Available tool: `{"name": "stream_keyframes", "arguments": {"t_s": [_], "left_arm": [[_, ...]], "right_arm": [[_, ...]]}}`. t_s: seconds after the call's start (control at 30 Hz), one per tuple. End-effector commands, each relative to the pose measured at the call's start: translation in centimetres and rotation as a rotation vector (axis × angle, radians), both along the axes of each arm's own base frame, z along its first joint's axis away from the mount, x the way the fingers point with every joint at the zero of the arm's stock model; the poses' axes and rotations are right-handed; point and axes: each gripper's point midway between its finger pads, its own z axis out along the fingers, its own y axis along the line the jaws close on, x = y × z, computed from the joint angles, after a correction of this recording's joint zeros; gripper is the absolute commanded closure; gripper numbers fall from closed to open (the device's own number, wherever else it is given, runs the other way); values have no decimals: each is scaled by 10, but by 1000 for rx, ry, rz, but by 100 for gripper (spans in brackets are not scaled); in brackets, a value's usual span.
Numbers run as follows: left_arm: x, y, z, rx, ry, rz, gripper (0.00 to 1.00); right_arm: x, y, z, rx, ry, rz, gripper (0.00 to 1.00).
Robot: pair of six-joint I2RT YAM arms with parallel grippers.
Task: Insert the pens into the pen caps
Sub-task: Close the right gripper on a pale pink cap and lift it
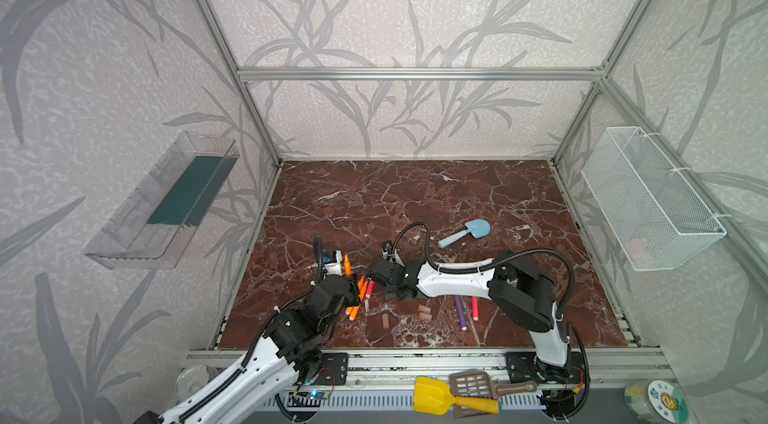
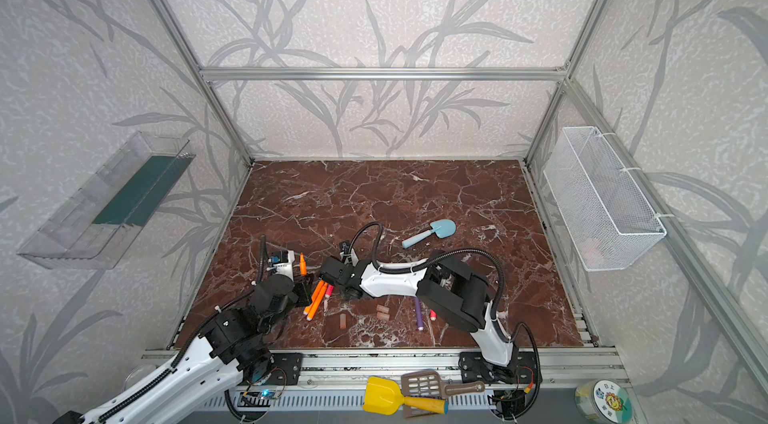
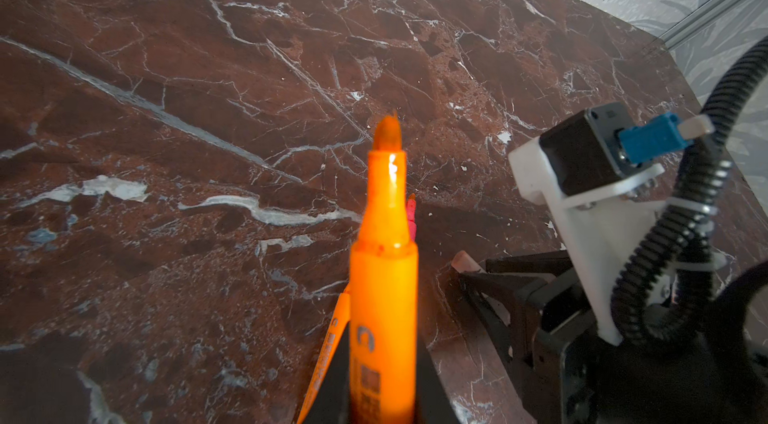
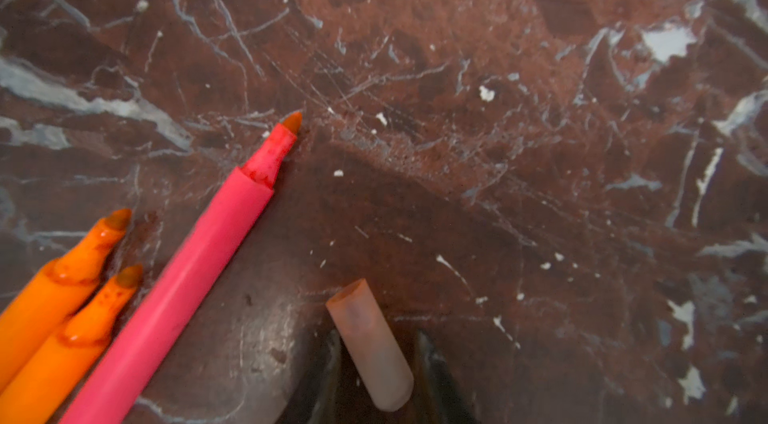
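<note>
My left gripper [image 3: 383, 359] is shut on an orange pen [image 3: 384, 276], which stands with its tip up and shows in both top views [image 1: 346, 264] [image 2: 302, 264]. Beside it on the marble lie two orange pens [image 1: 360, 295] and a red-pink pen [image 1: 370, 287], also seen in the right wrist view [image 4: 199, 268]. My right gripper [image 4: 378, 337], low next to them, is part open around a pale pen cap [image 4: 370, 343] that sits tilted between its fingers. A purple pen [image 1: 460, 312] and a second red-pink pen [image 1: 474, 309] lie under the right arm. Three loose caps [image 1: 424, 312] [image 1: 385, 321] rest near the front.
A light-blue toy shovel [image 1: 465, 233] lies behind the right arm. A white wire basket [image 1: 652, 202] hangs on the right wall and a clear tray [image 1: 162, 202] on the left wall. A yellow shovel [image 1: 432, 395] and a brown spatula [image 1: 478, 386] sit on the front rail.
</note>
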Motion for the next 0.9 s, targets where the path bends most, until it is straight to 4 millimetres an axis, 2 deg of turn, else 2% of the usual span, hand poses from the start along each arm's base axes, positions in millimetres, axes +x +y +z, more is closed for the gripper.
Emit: {"name": "stream_keyframes", "arguments": {"t_s": [0.0,0.13,0.37,0.57,0.87], "left_arm": [[2,5,4,21,-5,18,100],[4,3,4,23,-3,15,100],[7,0,1,25,5,13,100],[7,0,0,18,10,12,100],[6,0,0,13,10,10,100]], "right_arm": [[-7,-21,-23,-107,43,17,70],[-13,-25,-21,-106,60,22,67],[-20,-46,-21,-121,46,2,63],[-13,-48,-19,-131,20,-18,64],[12,-59,-27,-170,-1,-77,66]]}}
